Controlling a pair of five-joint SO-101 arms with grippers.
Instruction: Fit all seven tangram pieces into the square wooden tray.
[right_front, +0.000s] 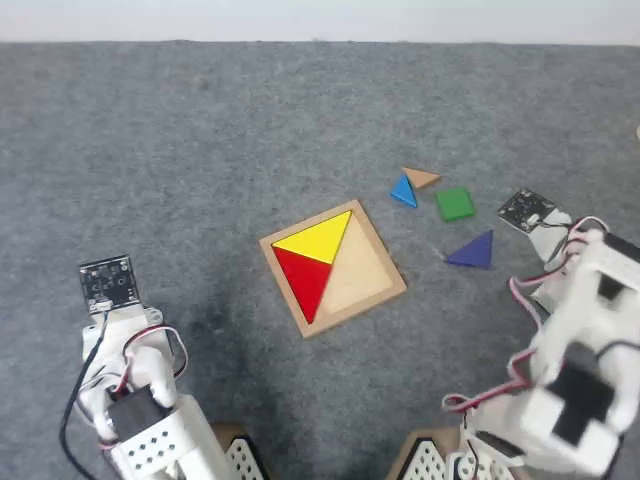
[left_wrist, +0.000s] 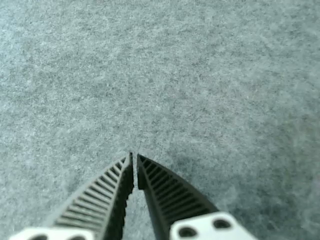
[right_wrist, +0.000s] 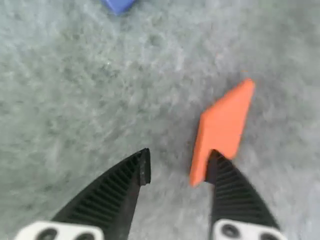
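Observation:
The square wooden tray (right_front: 383, 272) lies mid-table, holding a yellow triangle (right_front: 318, 240) and a red triangle (right_front: 303, 278). On the carpet beyond it lie a small blue triangle (right_front: 403, 191), a tan triangle (right_front: 421, 177), a green square (right_front: 455, 204) and a dark blue triangle (right_front: 472, 251). My right gripper (right_wrist: 180, 157) is open just over the carpet. An orange parallelogram (right_wrist: 222, 130) lies flat with its near corner showing in the gap, beside the right-hand finger (right_wrist: 222, 172). My left gripper (left_wrist: 134, 159) is shut and empty over bare carpet.
Grey carpet covers the whole table. The left arm (right_front: 140, 390) stands at the near left, the right arm (right_front: 570, 340) at the near right, close to the loose pieces. An edge of a blue piece (right_wrist: 118, 5) shows beyond the right gripper.

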